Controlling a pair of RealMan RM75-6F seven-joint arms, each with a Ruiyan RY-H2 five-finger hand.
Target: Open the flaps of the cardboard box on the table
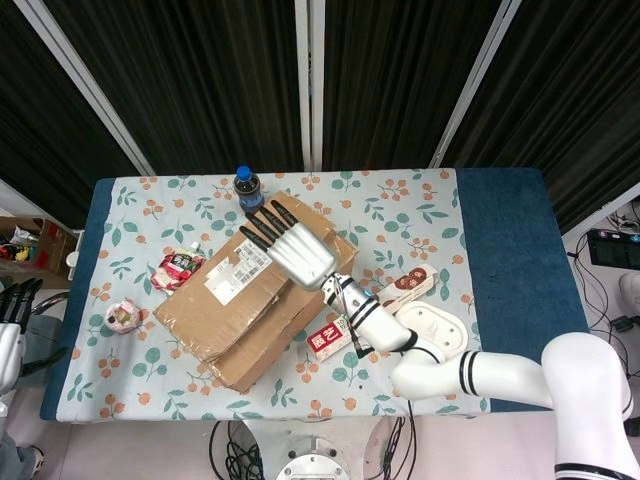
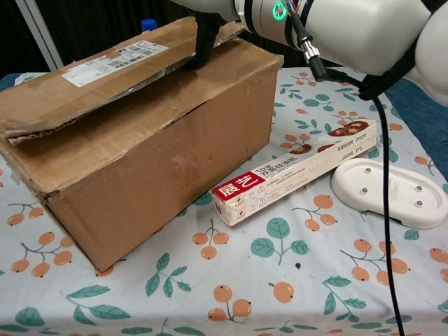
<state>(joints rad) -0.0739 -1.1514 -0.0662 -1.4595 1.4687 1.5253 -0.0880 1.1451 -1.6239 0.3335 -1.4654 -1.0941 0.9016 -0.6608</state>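
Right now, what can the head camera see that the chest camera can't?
Only the head view shows the red snack pouch, the pink round thing, the left hand off the table's edge, and the right hand whole, lying flat over the box top. Only the chest view shows the cardboard box's front wall. Both show the cardboard box, bottle cap, long carton and white base.

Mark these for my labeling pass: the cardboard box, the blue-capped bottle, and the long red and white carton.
cardboard box (image 2: 175, 161), chest view, on its front side wall.
blue-capped bottle (image 1: 248, 190), head view, on its dark body below the cap.
long red and white carton (image 2: 294, 175), chest view, on its white side face.
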